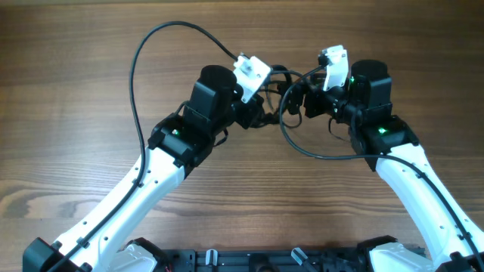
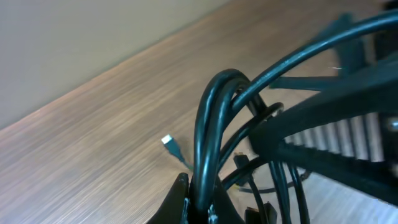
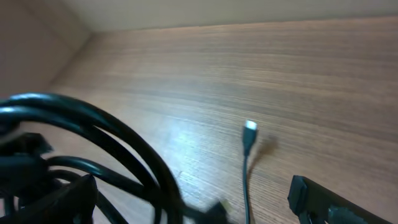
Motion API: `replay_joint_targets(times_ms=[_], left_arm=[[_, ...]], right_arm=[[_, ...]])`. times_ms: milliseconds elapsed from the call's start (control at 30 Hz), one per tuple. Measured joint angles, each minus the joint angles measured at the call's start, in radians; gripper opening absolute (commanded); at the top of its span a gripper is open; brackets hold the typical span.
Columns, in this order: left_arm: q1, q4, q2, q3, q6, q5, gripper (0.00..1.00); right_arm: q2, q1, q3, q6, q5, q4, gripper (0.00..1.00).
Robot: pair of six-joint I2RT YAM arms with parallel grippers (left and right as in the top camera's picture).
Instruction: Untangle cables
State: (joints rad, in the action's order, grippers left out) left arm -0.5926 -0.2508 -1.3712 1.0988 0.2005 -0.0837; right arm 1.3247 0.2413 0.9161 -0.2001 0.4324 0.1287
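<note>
The cables [image 1: 281, 85] are a knot of thin black cords bunched between my two grippers at the far middle of the table. My left gripper [image 2: 200, 202] is shut on a doubled loop of cable [image 2: 208, 118] that rises out of its fingers; in the overhead view the left gripper [image 1: 261, 112] is at the knot's left side. A loose silver-tipped plug [image 2: 168, 142] lies on the wood beyond it. My right gripper [image 3: 186, 199] is open wide, with cable loops [image 3: 124, 140] crossing between its fingers. A silver-tipped plug [image 3: 249, 127] lies ahead of it. In the overhead view the right gripper [image 1: 300, 98] is at the knot's right side.
Thicker black robot wiring arcs from the left arm over the far left of the table [image 1: 136, 75], and another loop hangs in front of the right arm [image 1: 318, 155]. The wooden table [image 1: 76, 151] surrounds both arms.
</note>
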Motion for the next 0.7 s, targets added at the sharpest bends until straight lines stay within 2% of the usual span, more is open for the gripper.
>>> replay_joint_targets(times_ms=[200, 467, 700], left_arm=[[0.0, 0.001, 0.0, 0.0, 0.064, -0.008, 0.04], [0.034, -0.005, 0.001, 0.0, 0.203, 0.217, 0.04], [0.094, -0.074, 0.001, 0.0, 0.304, 0.266, 0.04]], right_arm=[[0.0, 0.0, 0.0, 0.043, 0.04, 0.011, 1.0], [0.0, 0.0, 0.0, 0.076, 0.063, 0.043, 1.0], [-0.001, 0.0, 0.0, 0.213, 0.201, 0.0, 1.0]])
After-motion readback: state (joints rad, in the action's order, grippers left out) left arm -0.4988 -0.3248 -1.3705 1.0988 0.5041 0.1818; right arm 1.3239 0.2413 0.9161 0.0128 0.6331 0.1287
